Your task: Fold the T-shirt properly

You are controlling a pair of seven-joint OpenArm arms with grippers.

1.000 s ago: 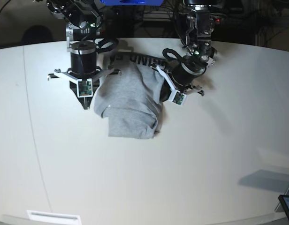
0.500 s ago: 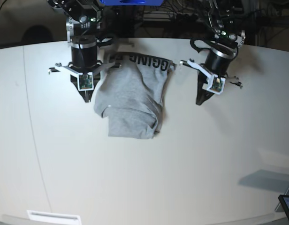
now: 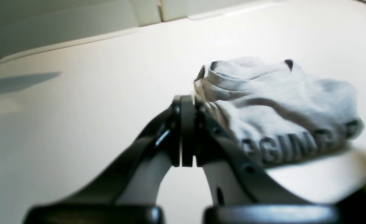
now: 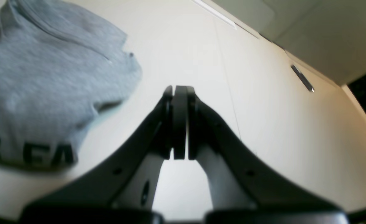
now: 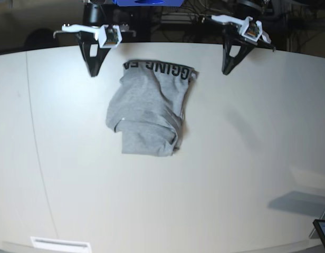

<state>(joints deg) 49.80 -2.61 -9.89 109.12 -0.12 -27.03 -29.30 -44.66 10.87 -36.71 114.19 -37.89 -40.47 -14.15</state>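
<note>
The heather-grey T-shirt (image 5: 149,110) lies folded into a compact bundle on the white table (image 5: 231,174), with black block lettering along its far edge. In the left wrist view the T-shirt (image 3: 282,105) sits to the right of the fingers; in the right wrist view the T-shirt (image 4: 45,77) lies to the left. My left gripper (image 5: 226,71) hangs shut and empty above the table, right of the shirt. My right gripper (image 5: 93,75) hangs shut and empty, left of the shirt. Both left gripper (image 3: 186,130) and right gripper (image 4: 178,121) show fingers pressed together, apart from the cloth.
A dark device corner (image 5: 323,232) sits at the table's near right edge. A white strip (image 5: 59,243) lies at the near left edge. Cables and equipment stand behind the table's far edge.
Both arms have lifted up and back from the shirt toward the far edge. The left gripper moved away to the right. The shirt stays folded where it lay.
</note>
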